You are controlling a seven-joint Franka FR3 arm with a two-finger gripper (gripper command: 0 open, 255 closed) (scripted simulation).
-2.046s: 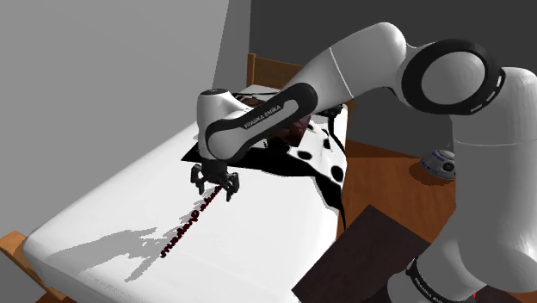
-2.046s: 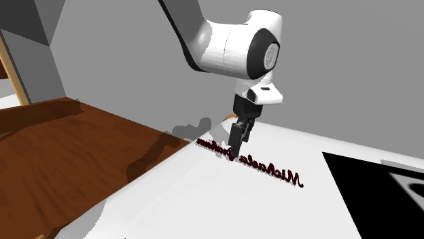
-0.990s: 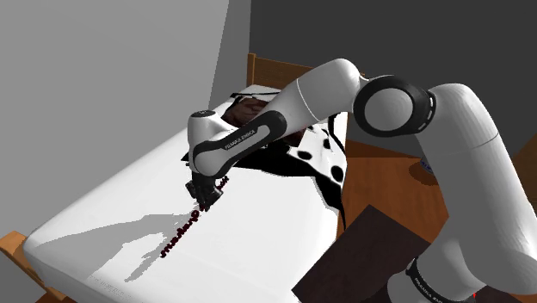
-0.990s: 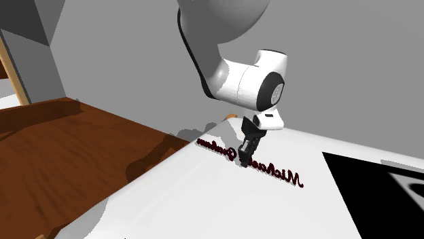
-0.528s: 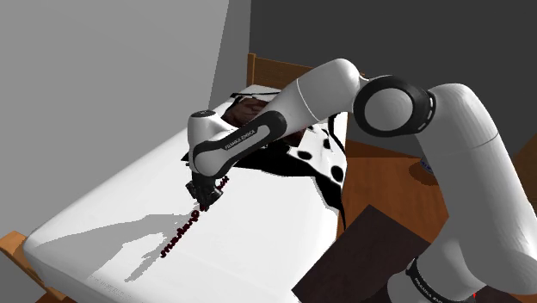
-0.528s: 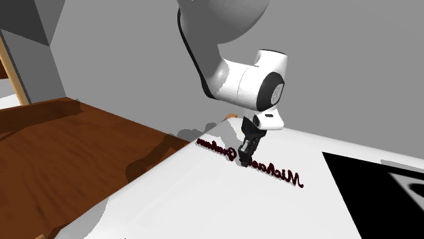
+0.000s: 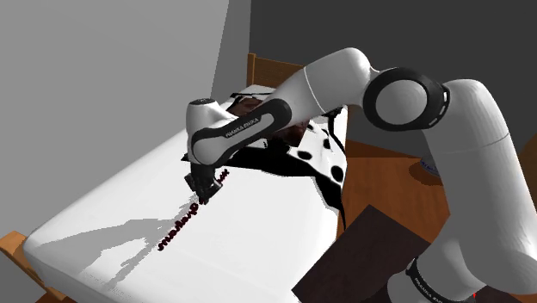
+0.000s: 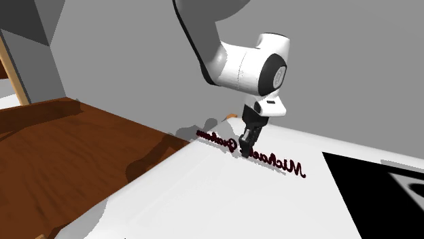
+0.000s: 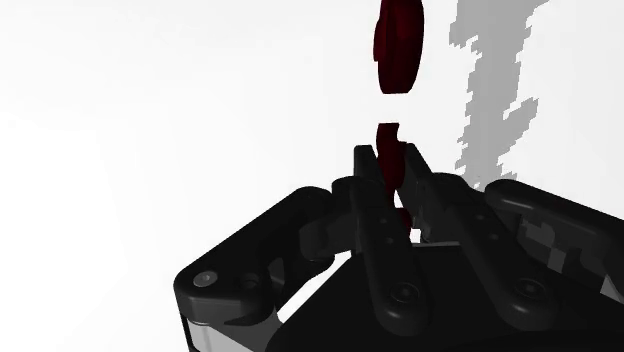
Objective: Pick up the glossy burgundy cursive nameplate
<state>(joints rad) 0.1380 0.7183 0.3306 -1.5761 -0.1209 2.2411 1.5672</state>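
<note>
The nameplate point(image 7: 175, 231) is a thin strip of dark burgundy cursive letters over the white bed point(image 7: 103, 202). In the shoulder view my black gripper point(image 7: 201, 193) points down onto its middle and is shut on it. The second exterior view shows the nameplate point(image 8: 280, 163) running left to right, with the gripper point(image 8: 246, 145) clasping it between the two words, just above the sheet. In the wrist view the two fingers point(image 9: 366, 172) pinch the burgundy strip, and the nameplate point(image 9: 398, 40) runs on beyond the gripper point(image 9: 392, 166).
A black-and-white spotted blanket point(image 7: 320, 160) lies at the bed's far end by a wooden headboard point(image 7: 268, 69). Wooden floor point(image 7: 391, 194) and a dark rug point(image 7: 361, 254) lie beside the bed. A brown wooden surface point(image 8: 68, 136) borders the sheet at the second exterior view's left.
The fingers finished shutting on the nameplate. The arm has since risen slightly, and the nameplate has come up a little with the gripper.
</note>
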